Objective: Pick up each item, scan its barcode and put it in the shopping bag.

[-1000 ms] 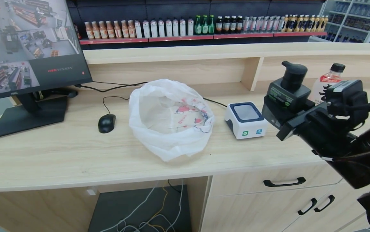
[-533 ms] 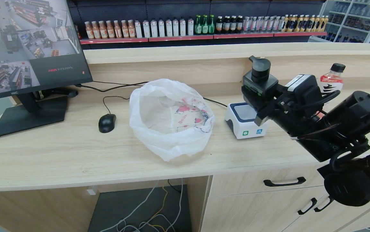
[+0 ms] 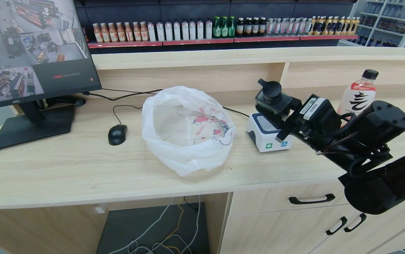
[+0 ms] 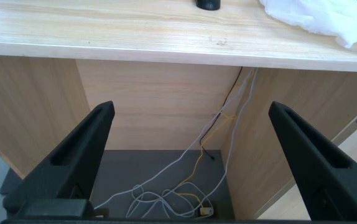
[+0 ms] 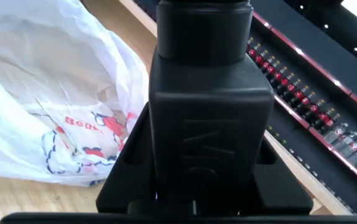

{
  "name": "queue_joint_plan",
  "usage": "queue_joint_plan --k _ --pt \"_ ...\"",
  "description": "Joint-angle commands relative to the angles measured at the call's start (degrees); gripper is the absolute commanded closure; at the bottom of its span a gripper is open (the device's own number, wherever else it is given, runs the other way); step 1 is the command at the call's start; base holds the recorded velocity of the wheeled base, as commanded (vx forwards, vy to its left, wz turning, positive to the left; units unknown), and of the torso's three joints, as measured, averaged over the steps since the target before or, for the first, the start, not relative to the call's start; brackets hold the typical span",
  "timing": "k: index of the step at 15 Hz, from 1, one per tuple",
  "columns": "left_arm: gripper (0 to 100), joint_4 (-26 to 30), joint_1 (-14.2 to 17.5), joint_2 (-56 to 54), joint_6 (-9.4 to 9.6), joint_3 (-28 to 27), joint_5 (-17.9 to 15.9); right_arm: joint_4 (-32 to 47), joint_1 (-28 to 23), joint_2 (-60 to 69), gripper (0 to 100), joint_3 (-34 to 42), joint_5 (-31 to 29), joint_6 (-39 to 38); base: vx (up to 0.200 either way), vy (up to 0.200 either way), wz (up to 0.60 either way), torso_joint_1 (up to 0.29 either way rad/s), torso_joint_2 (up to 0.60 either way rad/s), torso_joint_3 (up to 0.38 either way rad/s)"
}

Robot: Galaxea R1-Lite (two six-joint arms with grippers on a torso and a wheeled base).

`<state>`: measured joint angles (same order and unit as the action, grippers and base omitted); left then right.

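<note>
A black pump bottle (image 3: 272, 100) hangs tilted just above the white barcode scanner (image 3: 269, 143), and my right gripper (image 3: 287, 114) is shut on it. In the right wrist view the black bottle (image 5: 209, 124) sits between the fingers of the right gripper (image 5: 206, 186), with the shopping bag (image 5: 54, 124) beyond it. The white plastic shopping bag (image 3: 188, 130) stands open on the counter, left of the scanner. A clear drink bottle (image 3: 359, 95) with a black cap stands upright at the back right. My left gripper (image 4: 194, 155) is open in front of the counter edge (image 4: 166, 37), with nothing between its fingers.
A black mouse (image 3: 117, 134) lies left of the bag, and a monitor (image 3: 29, 53) stands at the far left. A raised wooden ledge (image 3: 223, 56) runs behind the counter. Cables (image 4: 185, 186) hang under the counter. Drawers (image 3: 311, 201) are below the right side.
My right arm has carried the black bottle leftward and lower, from beside the drink bottle to above the scanner, tilting it more. The drink bottle now shows more fully.
</note>
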<state>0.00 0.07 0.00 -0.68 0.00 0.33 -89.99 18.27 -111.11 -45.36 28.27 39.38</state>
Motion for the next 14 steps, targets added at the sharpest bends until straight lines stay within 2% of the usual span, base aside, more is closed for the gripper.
queue_joint_plan --k 1,5,9,14 --pt "0 0.0 0.0 0.0 -0.02 0.0 0.0 0.0 -2.9 -1.6 100 -1.6 2.5 0.6 0.0 0.0 0.0 0.0 0.0 0.0" --pt "0 0.0 0.0 0.0 -0.02 0.0 0.0 0.0 -4.2 -5.2 100 -9.3 3.3 -0.3 0.0 0.0 0.0 0.0 0.0 0.0" --pt "0 0.0 0.0 0.0 -0.02 0.0 0.0 0.0 -5.4 -7.2 100 -10.6 11.1 1.2 0.0 0.0 0.0 0.0 0.0 0.0" --pt "0 0.0 0.0 0.0 -0.02 0.0 0.0 0.0 -8.2 -10.3 100 -11.1 11.8 0.7 0.0 0.0 0.0 0.0 0.0 0.0"
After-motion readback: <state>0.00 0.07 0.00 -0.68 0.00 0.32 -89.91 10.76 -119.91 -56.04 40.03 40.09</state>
